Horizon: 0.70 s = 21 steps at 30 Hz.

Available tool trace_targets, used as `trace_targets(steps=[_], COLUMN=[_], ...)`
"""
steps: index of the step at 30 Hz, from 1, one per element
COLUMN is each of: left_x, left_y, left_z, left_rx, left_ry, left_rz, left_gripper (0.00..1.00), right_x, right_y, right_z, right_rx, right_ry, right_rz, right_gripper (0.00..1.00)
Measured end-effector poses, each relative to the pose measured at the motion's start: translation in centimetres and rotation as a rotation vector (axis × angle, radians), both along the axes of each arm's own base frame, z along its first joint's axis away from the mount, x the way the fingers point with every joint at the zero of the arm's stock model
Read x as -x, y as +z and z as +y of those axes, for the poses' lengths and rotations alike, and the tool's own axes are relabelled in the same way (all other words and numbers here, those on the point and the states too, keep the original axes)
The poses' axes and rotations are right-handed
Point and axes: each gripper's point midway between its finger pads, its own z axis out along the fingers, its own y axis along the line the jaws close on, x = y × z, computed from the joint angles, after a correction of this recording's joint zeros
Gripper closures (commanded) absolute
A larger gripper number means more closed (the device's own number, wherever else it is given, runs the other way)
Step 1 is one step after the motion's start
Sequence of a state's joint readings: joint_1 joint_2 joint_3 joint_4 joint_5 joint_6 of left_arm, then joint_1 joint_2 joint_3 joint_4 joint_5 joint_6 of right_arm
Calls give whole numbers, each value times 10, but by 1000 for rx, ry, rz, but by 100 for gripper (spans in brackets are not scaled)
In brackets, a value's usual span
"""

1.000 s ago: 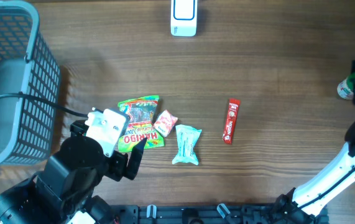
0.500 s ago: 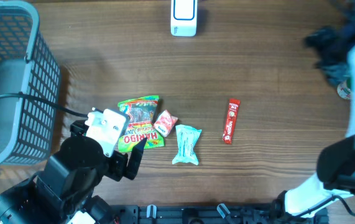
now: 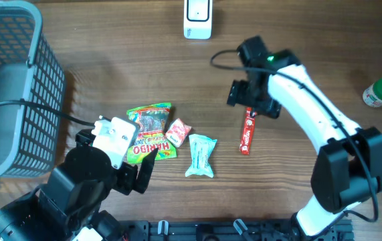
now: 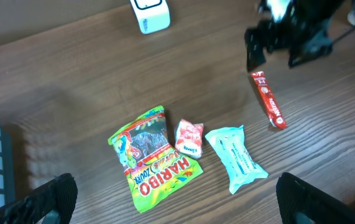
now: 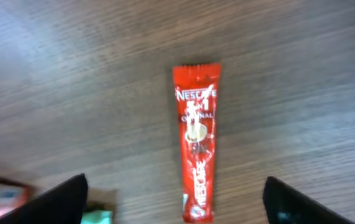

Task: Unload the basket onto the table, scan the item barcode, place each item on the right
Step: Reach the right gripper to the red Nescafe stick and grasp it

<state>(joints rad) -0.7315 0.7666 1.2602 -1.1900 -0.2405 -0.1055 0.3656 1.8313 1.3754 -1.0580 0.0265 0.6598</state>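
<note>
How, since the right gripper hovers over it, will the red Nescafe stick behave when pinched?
Probably light and floppy: the Nescafe stick is a thin sachet lying flat on the wooden table. Pushed, it likely slides rather than rolls. Its glossy wrapper may slip in a pinch.

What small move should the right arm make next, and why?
Probably lower the right gripper straight down onto the red Nescafe stick. Its jaws stand open above the stick, which lies flat on the table and is not yet held.
</note>
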Motion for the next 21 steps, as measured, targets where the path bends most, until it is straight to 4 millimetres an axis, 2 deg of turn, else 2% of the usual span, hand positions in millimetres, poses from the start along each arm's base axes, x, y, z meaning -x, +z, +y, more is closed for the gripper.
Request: trace_targets(steps=[4,5,6,9,12,13,16,17,21], left_x=[0,0,0,0,0,0,0,0,0], left_y=[0,0,0,0,0,0,0,0,0], left_z=[0,0,0,0,0,0,0,0,0], left_rx=[0,-1,-1,0,-1,-1,0,-1,0], left_ry=[0,0,0,0,0,0,0,0,0], left_rz=[1,1,1,0,1,1,0,1,0], left_gripper=[0,0,0,0,0,0,0,0,0], right_x=[18,28,26,27,29,28,27,28,32], right_y=[-33,-47,-55,-66,-75,-75,-76,-76,-76], right_z=[-4,-9,-8,-9,-10,-10,-13,-15,-17], right_rx=[14,25,19,16,14,14,26,28,28], right_ry=[15,15,24,51,72,72,81,81,70], right_rz=[32,52,34,15,4,-10,-42,-52,-55], right_gripper=[29,29,28,18,19,28,85,96,96])
